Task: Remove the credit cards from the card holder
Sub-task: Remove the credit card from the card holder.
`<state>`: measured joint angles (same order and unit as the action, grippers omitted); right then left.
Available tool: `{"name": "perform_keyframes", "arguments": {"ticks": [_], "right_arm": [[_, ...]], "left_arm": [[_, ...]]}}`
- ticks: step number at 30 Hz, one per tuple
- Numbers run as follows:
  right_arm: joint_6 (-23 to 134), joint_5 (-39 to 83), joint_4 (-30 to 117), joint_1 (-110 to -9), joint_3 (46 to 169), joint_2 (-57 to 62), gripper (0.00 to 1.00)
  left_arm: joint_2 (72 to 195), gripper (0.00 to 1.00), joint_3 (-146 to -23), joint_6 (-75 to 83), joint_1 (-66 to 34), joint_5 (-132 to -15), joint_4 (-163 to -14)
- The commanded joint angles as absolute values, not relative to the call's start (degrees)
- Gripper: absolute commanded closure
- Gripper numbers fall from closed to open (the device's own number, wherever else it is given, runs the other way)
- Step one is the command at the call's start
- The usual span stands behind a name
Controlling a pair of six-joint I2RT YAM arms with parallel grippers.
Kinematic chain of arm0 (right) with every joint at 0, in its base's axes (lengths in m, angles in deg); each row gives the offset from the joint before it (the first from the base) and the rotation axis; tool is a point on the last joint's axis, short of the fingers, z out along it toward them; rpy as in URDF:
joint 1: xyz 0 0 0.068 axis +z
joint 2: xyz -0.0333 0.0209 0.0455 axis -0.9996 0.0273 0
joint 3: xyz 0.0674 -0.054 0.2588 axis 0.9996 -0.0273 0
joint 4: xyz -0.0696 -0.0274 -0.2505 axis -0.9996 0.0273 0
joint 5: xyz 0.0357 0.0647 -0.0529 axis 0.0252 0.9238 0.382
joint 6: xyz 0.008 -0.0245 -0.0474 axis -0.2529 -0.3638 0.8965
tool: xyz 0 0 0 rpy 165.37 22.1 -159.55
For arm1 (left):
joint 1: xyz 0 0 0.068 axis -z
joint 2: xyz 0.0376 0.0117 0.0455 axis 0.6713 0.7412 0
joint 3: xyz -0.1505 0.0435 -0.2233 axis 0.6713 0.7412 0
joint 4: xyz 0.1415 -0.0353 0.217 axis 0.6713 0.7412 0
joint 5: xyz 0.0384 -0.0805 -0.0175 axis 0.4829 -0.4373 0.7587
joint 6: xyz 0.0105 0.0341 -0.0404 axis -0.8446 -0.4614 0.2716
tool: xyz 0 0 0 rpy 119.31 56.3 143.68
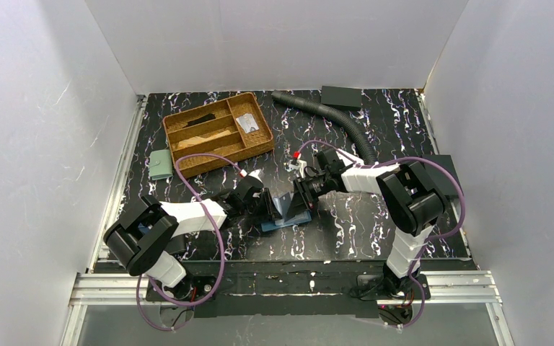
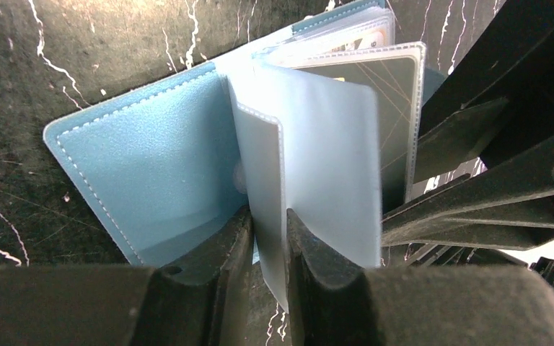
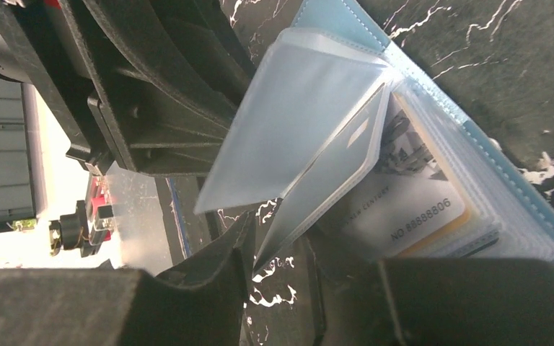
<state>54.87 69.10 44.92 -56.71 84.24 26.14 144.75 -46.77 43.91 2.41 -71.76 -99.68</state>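
A teal card holder (image 2: 144, 151) is seen lying open on the black marbled counter (image 2: 58, 58). One clear plastic sleeve (image 2: 324, 166) is held upright, pinched at its near edge by the left pincer (image 2: 268, 234). Behind it, a dark card (image 2: 389, 94) is seen inside a further sleeve. The right pincer (image 2: 400, 198) is seen at the right, close against the sleeves.

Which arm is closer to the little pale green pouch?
Left. The left gripper is at the card holder mid-table, with the pouch off toward the left wall; the right gripper sits on the holder's far side, farther off.
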Motion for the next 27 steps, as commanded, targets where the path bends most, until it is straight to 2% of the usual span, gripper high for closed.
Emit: {"name": "perform_keyframes", "arguments": {"ticks": [1, 5, 9, 12, 17, 22, 27], "right_arm": [[57.4, 70.2, 47.0, -55.7, 86.7, 26.2, 0.67], [58.0, 70.3, 47.9, -55.7, 87.0, 26.1, 0.67], [60.4, 71.8, 50.0, -55.7, 88.4, 24.5, 0.60], [61.3, 68.5, 50.3, -55.7, 88.0, 22.9, 0.59], [62.0, 59.0, 50.7, -55.2, 87.6, 22.1, 0.65], [62.1, 54.1, 50.4, -51.6, 87.8, 20.8, 0.67], [62.1, 52.0, 49.7, -50.9, 87.6, 20.4, 0.77]], "left_arm": [[144.1, 0.79, -45.7, 44.6, 1.9, -73.2, -99.6], [143.8, 0.78, -45.3, 44.7, 1.6, -73.3, -99.7], [143.3, 0.78, -44.5, 44.8, 1.0, -73.1, -99.7], [142.7, 0.78, -43.8, 44.9, 0.6, -73.1, -99.7], [140.3, 0.69, -42.8, 45.2, 0.1, -73.7, -99.9], [137.1, 0.60, -41.9, 45.9, -0.6, -74.6, -100.1], [133.8, 0.54, -39.9, 47.1, -1.3, -75.0, -100.1]]}}
